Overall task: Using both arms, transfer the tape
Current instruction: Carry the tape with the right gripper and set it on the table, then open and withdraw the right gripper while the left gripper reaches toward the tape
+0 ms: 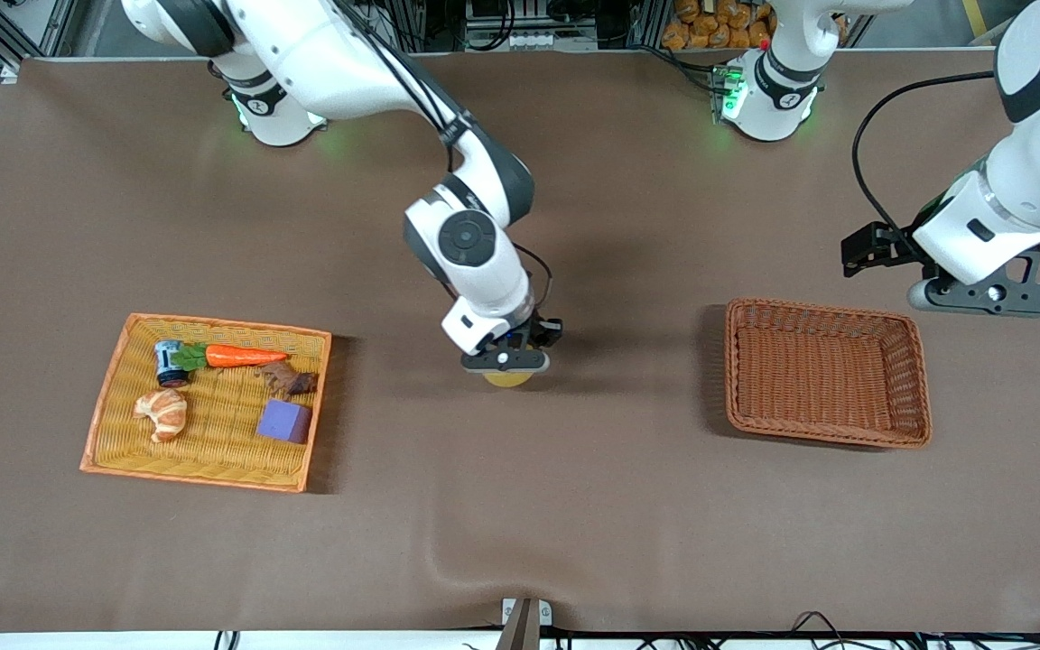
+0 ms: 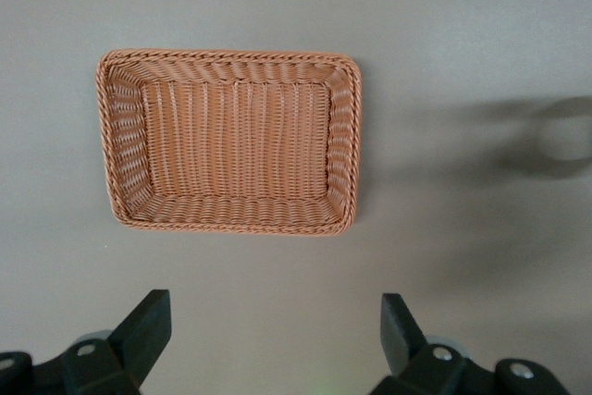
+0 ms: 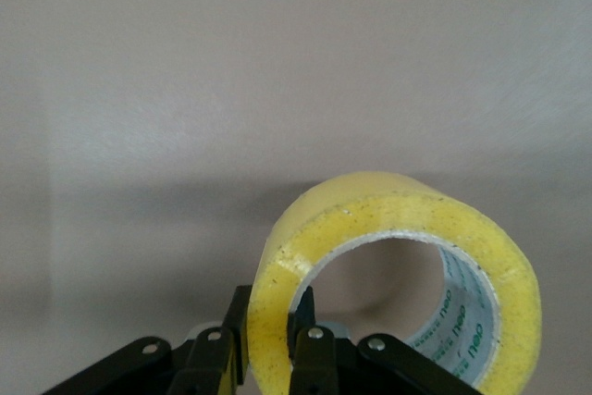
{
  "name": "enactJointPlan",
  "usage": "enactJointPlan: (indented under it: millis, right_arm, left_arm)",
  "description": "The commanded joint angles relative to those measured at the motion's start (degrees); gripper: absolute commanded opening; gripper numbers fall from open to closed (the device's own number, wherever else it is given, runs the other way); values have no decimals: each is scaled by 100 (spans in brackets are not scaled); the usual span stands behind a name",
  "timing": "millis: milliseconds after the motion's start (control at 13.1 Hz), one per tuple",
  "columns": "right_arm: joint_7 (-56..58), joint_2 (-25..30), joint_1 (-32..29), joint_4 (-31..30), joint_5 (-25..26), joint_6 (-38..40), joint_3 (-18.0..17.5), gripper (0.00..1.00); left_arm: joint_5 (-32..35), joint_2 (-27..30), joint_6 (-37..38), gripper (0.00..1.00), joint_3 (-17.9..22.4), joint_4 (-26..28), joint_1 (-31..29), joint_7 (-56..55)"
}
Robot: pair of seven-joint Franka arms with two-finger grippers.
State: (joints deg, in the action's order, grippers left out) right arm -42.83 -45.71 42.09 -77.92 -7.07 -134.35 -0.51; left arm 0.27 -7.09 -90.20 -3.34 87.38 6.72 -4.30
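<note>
The tape (image 3: 398, 256) is a yellowish translucent roll with a wide hole. My right gripper (image 3: 268, 321) is shut on its wall, one finger inside the hole and one outside. In the front view the right gripper (image 1: 508, 359) holds the tape (image 1: 508, 378) over the middle of the table, between the two baskets. My left gripper (image 1: 989, 293) is open and empty, up in the air by the brown basket's (image 1: 827, 372) end nearest the left arm. In the left wrist view its fingers (image 2: 148, 326) stand wide apart above bare table beside the brown basket (image 2: 231, 141).
An orange basket (image 1: 213, 469) toward the right arm's end holds a carrot (image 1: 240, 356), a croissant (image 1: 163, 413), a purple block (image 1: 284, 421), a small can (image 1: 168, 361) and a brown object (image 1: 289, 380). The brown basket has nothing in it.
</note>
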Motion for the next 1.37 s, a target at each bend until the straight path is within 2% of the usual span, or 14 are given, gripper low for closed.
enactJointPlan:
  millis: [0,152,228,381,609,761,1066,1294]
  right_arm:
    - [-225,-105,-43,330,-23,111,69,42]
    - [-339,-18,-26,321,21,198,104,91]
    - [-340,122,-113,243,65,398,174,100]
    - [-218,561,-201,225,100,1153,410,100]
    - [544,1300,-612,128,118,1744,728,100]
    - [1135,1852,-1087,-117,109,2235,728,100]
    - [2592,2925,-2097,-224,118,3860,737,100]
    - [3952,3471,-2678,-302,388,4101,755,100]
  left_arm:
    - [-36,-38,-24,100,18,-72,101,-80]
    - [-27,-38,-24,100,18,-72,101,-80]
    - [-27,-38,-24,100,18,-72,84,-71]
    - [-19,-38,-24,100,18,-72,119,-80]
    - [-18,-90,-24,100,18,-81,302,-387]
    - [-27,-161,-24,100,18,-81,549,-728]
    - [-71,-398,-286,100,9,-160,927,-1293]
    - [-89,-635,-594,100,18,-178,1217,-1398]
